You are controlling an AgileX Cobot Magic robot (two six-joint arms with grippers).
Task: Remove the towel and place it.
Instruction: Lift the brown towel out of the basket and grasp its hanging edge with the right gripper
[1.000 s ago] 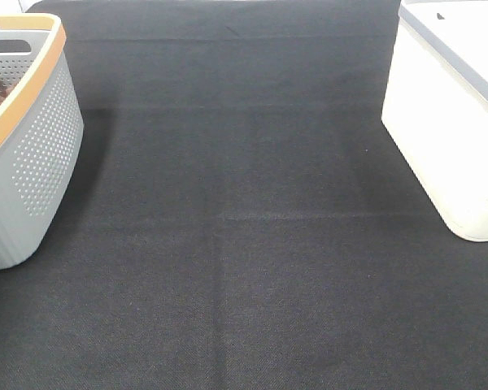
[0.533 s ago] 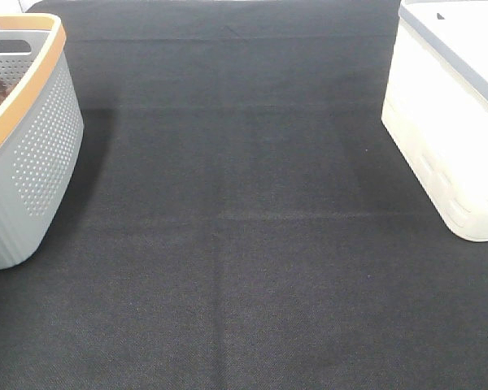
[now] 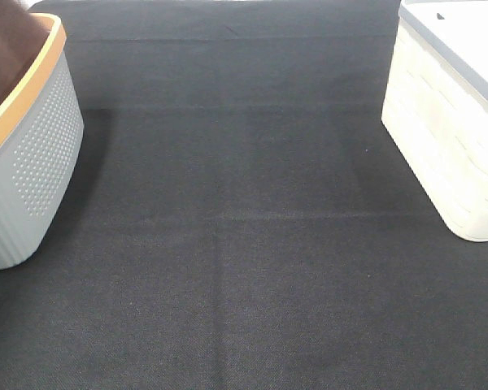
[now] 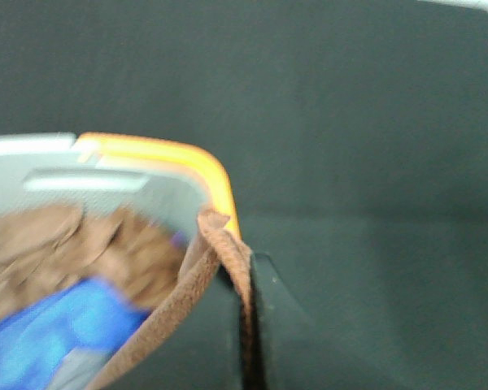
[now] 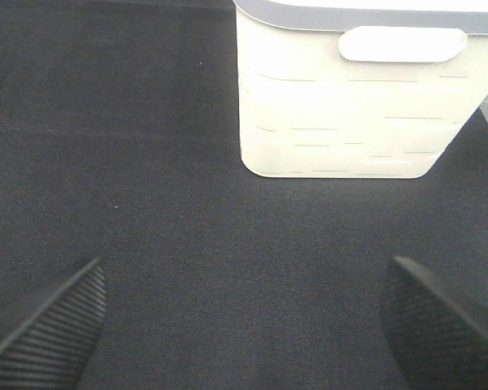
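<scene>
The reddish-brown towel [image 3: 6,49] rises over the grey basket [image 3: 41,154] at the far left of the exterior view. In the left wrist view my left gripper [image 4: 246,296] is shut on a hemmed edge of the towel [image 4: 203,264], held above the basket's orange rim [image 4: 183,154]. My right gripper [image 5: 244,276] is open and empty above the black mat, facing the white bin [image 5: 350,106]. Neither gripper shows in the exterior view.
Inside the grey basket lie a bunched brown cloth [image 4: 57,240] and a blue item [image 4: 57,333]. The white bin [image 3: 447,122] stands at the right edge. A black mat [image 3: 244,244] covers the table between basket and bin.
The towel has come up out of the grey basket and now covers the basket's opening in the exterior view, where only a bit of brown cloth showed before.
</scene>
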